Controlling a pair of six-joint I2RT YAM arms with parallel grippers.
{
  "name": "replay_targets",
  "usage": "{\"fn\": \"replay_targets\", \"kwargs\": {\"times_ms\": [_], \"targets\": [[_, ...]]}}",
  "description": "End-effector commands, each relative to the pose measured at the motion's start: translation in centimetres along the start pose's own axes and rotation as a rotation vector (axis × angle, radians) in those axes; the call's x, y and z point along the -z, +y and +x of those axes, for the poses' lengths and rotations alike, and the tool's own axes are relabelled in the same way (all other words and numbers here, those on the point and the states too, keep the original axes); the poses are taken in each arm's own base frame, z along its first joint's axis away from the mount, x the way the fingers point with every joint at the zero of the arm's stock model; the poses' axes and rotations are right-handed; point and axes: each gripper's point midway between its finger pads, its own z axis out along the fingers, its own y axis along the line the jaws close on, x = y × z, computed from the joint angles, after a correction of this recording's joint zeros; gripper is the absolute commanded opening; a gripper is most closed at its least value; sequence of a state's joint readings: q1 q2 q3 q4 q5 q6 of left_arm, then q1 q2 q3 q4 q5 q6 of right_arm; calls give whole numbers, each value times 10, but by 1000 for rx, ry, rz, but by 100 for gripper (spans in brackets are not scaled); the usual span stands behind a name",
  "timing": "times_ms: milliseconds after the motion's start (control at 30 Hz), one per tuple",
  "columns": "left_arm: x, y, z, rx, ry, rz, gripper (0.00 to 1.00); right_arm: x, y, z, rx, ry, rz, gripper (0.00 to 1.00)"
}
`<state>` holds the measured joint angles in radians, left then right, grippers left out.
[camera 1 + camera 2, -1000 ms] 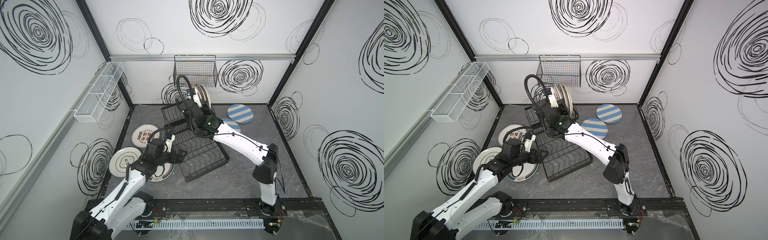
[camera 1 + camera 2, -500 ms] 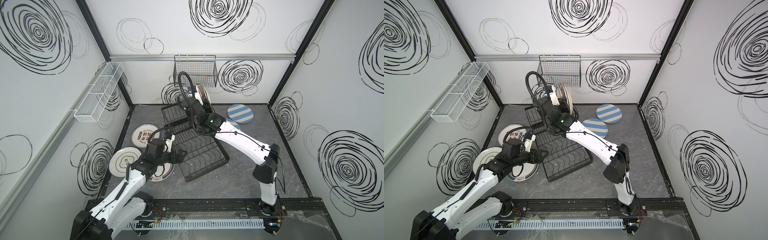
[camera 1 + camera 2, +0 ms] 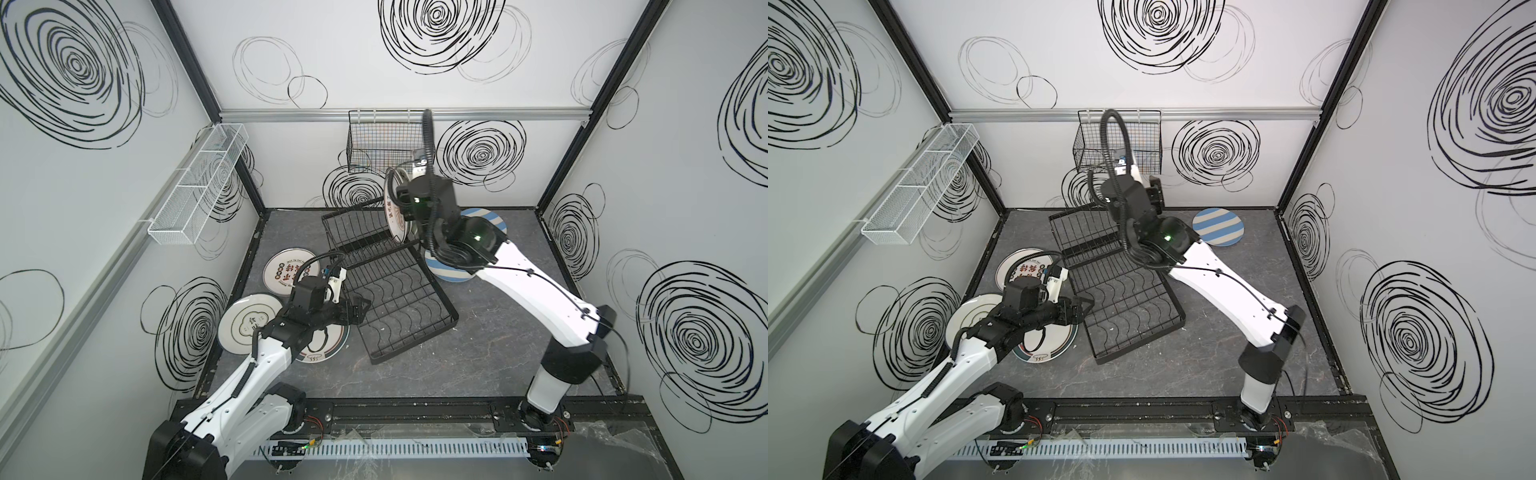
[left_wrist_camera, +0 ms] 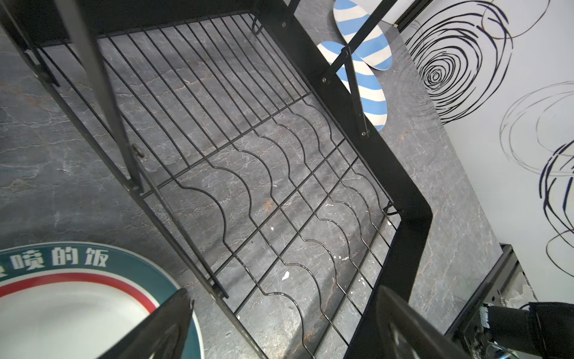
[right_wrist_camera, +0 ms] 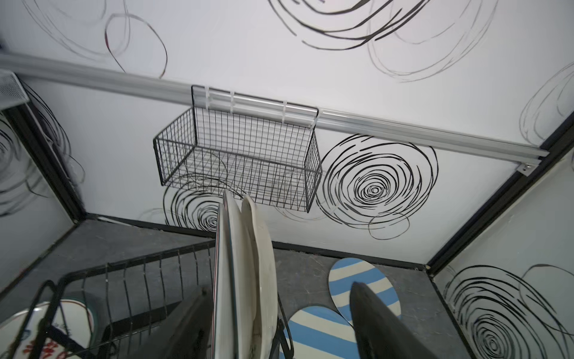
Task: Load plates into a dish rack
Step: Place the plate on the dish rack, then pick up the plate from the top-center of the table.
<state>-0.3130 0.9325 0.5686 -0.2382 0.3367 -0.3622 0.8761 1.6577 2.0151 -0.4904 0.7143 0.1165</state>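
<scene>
You look down into a booth whose white walls (image 3: 436, 83) carry scrawled black swirl drawings. A black wire grid basket (image 3: 384, 143) hangs from a silver rail (image 3: 519, 114) on the back wall. A long white mesh basket (image 3: 199, 183), split into compartments, is mounted on a side wall. The floor (image 3: 498, 357) is dark grey marble-patterned. A white slotted cable duct (image 3: 395, 449) runs along the front edge.

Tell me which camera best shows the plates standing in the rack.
Right wrist: the standing plates appear edge-on, rims separate. A top view shows only one patterned face, mostly blocked; the left wrist shows none.
</scene>
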Motion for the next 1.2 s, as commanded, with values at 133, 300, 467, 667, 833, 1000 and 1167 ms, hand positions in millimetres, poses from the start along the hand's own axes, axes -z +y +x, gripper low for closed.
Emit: {"fn": "replay_targets", "kwargs": {"times_ms": [133,300,467,667,833,1000,1167], "targets": [[3,1,-13,-8,-27,-8,96,-2,-108,53,-276,45,-58,77],[6,11,-12,19,-37,-59,96,-11,-163,143,-360,176,0,76],[1,16,-7,71,-25,-59,96,-27,-203,232,-529,294,-21,76],[-4,23,-2,93,-20,-74,96,-50,-219,308,-683,410,-67,76],[-8,28,2,137,-22,-78,96,-69,-211,369,-754,606,-101,75],[-11,35,6,159,-22,-90,96,-89,-203,397,-778,672,-145,74],[-11,40,6,179,-36,-97,96,-105,-197,417,-807,716,-174,74]]}}
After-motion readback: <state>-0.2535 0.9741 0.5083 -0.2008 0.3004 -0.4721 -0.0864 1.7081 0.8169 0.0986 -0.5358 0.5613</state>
